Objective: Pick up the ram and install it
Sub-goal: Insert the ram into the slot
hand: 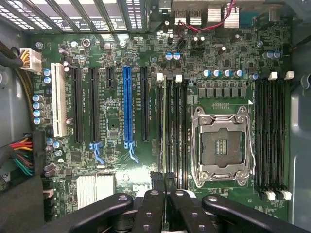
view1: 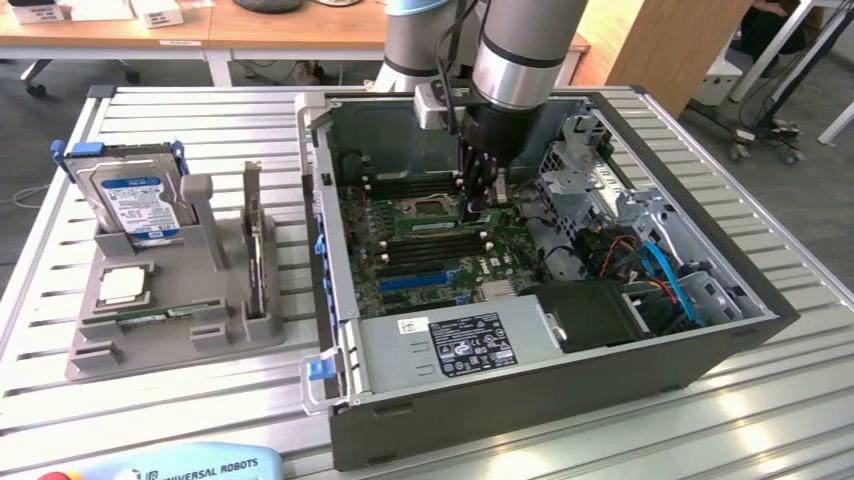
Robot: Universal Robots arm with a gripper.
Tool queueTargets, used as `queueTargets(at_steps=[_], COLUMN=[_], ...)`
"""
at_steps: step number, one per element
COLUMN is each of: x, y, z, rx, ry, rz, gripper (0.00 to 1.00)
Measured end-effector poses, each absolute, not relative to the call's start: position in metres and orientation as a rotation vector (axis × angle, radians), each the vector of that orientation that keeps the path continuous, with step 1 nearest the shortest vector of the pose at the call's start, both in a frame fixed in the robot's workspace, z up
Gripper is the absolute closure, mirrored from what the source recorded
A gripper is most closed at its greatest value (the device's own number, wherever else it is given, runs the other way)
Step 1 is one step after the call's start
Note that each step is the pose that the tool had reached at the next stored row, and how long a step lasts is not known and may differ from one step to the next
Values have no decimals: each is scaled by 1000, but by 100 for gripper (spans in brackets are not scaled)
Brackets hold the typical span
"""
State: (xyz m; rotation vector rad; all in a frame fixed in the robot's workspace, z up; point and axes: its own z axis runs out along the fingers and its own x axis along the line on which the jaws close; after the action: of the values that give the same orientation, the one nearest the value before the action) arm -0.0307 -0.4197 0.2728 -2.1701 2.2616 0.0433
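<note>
step: seat ram [hand: 164,126] | ram: edge-up above slots [hand: 160,145] beside socket [hand: 222,145], inside case [view1: 534,400] | claw [hand: 163,182]: narrow, tips at ram's end, grip unclear | advice: push straight down, stay square to slot, check latches [hand: 159,76] close

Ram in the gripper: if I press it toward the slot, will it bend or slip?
Probably stiff: the ram runs straight, edge-on, along the memory slots. Likely fragile to sideways force, being so thin. It could slip, since the gripper pinches its flat faces.
</note>
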Motion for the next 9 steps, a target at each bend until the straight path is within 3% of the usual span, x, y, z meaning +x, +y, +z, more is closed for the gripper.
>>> queueTargets(at_steps=[9], x=[-31], y=[-416], z=[271], rx=[-2170], ry=[2261], rz=[43], gripper=[89])
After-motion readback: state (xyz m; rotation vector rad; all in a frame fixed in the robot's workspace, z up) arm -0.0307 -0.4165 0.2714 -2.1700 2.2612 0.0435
